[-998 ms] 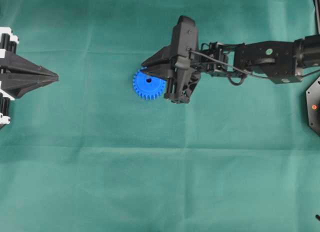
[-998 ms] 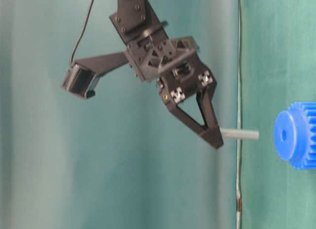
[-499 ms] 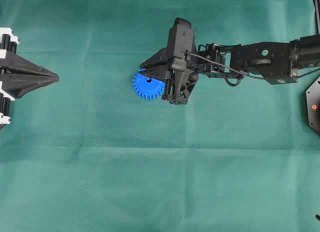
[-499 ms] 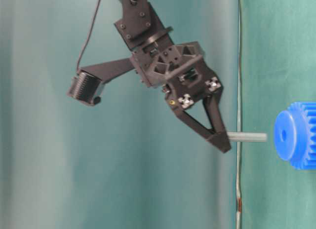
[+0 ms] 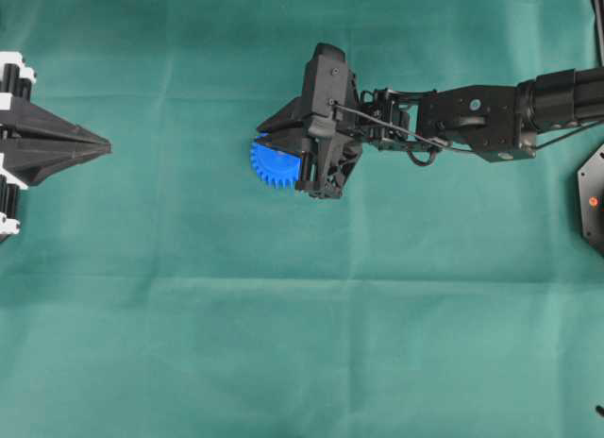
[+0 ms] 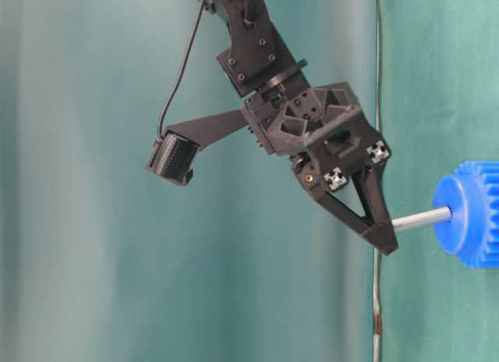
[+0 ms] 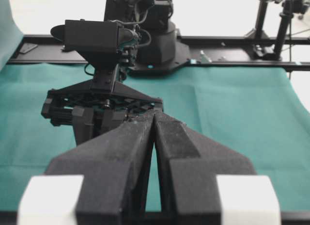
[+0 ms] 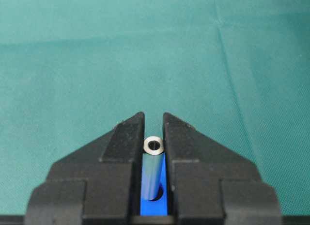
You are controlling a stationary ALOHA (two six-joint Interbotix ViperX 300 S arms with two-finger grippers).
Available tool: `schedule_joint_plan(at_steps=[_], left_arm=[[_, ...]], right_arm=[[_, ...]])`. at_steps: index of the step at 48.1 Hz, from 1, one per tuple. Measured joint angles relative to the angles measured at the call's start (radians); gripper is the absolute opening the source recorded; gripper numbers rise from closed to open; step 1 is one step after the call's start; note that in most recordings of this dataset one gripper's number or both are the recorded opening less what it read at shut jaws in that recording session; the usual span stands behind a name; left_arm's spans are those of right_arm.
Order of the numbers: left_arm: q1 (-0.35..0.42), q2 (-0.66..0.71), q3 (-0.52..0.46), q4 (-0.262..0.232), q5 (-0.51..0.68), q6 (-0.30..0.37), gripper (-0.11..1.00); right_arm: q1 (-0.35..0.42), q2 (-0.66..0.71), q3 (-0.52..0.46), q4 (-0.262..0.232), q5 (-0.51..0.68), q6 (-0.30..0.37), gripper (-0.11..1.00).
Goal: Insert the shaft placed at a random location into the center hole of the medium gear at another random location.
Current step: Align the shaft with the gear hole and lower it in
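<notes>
The medium gear (image 5: 268,164) is bright blue and lies flat on the green cloth, half hidden under my right gripper (image 5: 279,143). In the table-level view that gripper (image 6: 382,237) is shut on the shaft (image 6: 421,218), a silver-grey pin. The pin's free end touches the hub of the gear (image 6: 470,214). From the right wrist, the shaft (image 8: 152,172) stands between the fingers (image 8: 127,137), its lower end at the dark center hole (image 8: 161,194); how deep it sits I cannot tell. My left gripper (image 5: 107,148) rests far left, shut and empty (image 7: 154,114).
A black base with a red light (image 5: 592,202) sits at the right edge of the overhead view. A black rail (image 7: 232,65) with stands behind it crosses the far end of the cloth in the left wrist view.
My right gripper has moved left and down toward the gear, carrying the shaft. The gap between pin tip and hub has closed to contact. The left arm has not moved.
</notes>
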Motion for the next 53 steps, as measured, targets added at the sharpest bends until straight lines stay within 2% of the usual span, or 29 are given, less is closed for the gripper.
schedule_joint_plan(at_steps=[20, 33, 45, 53], left_arm=[[0.0, 0.0, -0.002, 0.002, 0.0, 0.0, 0.0], [0.0, 0.0, -0.002, 0.002, 0.0, 0.0, 0.0], [0.0, 0.0, 0.0, 0.002, 0.0, 0.0, 0.0], [-0.002, 0.0, 0.0, 0.0, -0.002, 0.0, 0.0]], right_arm=[[-0.002, -0.034, 0.009, 0.0, 0.008, -0.003, 0.11], [-0.005, -0.107, 0.011, 0.0, 0.009, -0.051, 0.11], [-0.005, -0.1, 0.012, 0.002, 0.018, -0.051, 0.11], [-0.005, -0.043, 0.014, 0.017, 0.017, -0.052, 0.11]])
